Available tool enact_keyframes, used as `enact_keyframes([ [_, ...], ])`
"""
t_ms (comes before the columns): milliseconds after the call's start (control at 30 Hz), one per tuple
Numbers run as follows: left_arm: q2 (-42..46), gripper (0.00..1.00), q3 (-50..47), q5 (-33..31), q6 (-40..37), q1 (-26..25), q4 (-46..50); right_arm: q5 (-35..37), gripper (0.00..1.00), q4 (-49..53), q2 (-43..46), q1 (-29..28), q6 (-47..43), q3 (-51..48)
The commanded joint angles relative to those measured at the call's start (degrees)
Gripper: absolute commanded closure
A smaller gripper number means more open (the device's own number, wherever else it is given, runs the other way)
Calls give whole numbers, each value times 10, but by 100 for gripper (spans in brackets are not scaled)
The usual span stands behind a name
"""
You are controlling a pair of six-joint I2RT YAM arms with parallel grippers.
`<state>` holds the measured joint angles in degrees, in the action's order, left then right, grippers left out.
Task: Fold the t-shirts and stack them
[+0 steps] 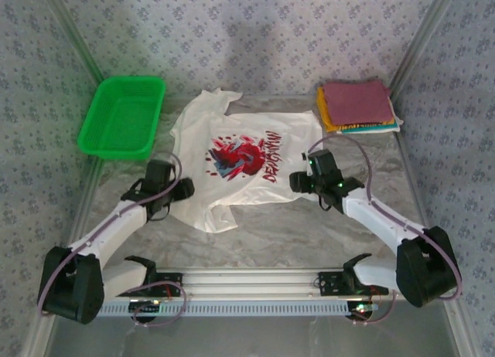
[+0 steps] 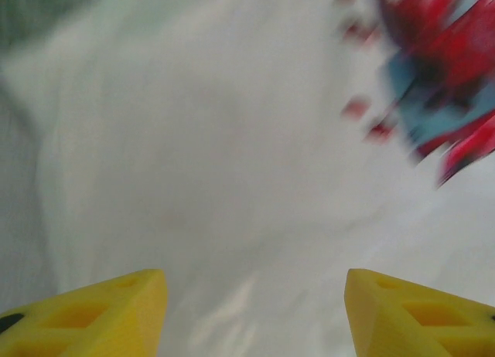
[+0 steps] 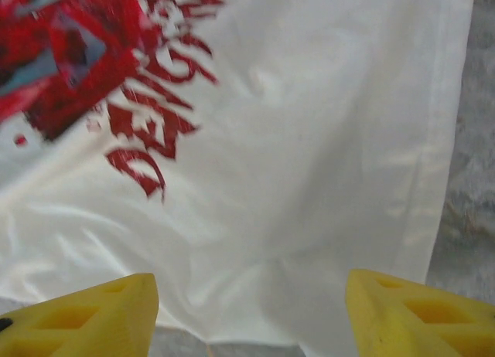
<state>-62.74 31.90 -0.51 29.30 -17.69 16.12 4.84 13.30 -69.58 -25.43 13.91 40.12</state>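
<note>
White t-shirt (image 1: 244, 160): spread flat, centre of tabletop (image 1: 309, 233), red-black graphic up.
Folded t-shirts (image 1: 357, 106): maroon-topped stack, far right corner.
Left hand (image 2: 255, 314): spread wide, empty, over shirt.
Right hand (image 3: 251, 314): spread wide, empty, over shirt's edge.

Motion-blurred chest graphic (image 2: 445, 71), left-wrist view

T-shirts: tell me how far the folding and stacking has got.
Done: a folded stack, maroon on top, sits far right. In hand: the white t-shirt lies spread out, left hand and right hand open over it. Left: fold it, add it to the stack.
</note>
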Motion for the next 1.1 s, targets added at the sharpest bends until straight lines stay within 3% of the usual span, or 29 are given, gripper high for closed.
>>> enact_keyframes([
  [0, 29, 37, -26, 14, 50, -8, -8, 39, 32, -36, 12, 2, 15, -19],
  [300, -99, 34, -47, 25, 62, -46, -111, 54, 32, -102, -36, 3, 32, -46],
  [467, -161, 42, -28, 36, 52, -48, -142, 55, 32, -116, -53, 4, 33, -42],
  [533, -175, 51, -20, 41, 51, -51, -142, 56, 32, -115, -57, 5, 36, -40],
  [600, -177, 56, -15, 35, 55, -61, -127, 56, 32, -116, -56, 4, 38, -41],
  [767, -151, 83, 5, -3, 53, -79, -74, 58, 31, -122, -57, 8, 39, -45],
  [933, -129, 90, 87, -35, 31, -81, 24, 56, 31, -125, -63, 12, 37, -38],
  [1067, -179, 93, 204, -56, -18, -82, 105, 58, 30, -128, -63, 14, 38, -36],
])
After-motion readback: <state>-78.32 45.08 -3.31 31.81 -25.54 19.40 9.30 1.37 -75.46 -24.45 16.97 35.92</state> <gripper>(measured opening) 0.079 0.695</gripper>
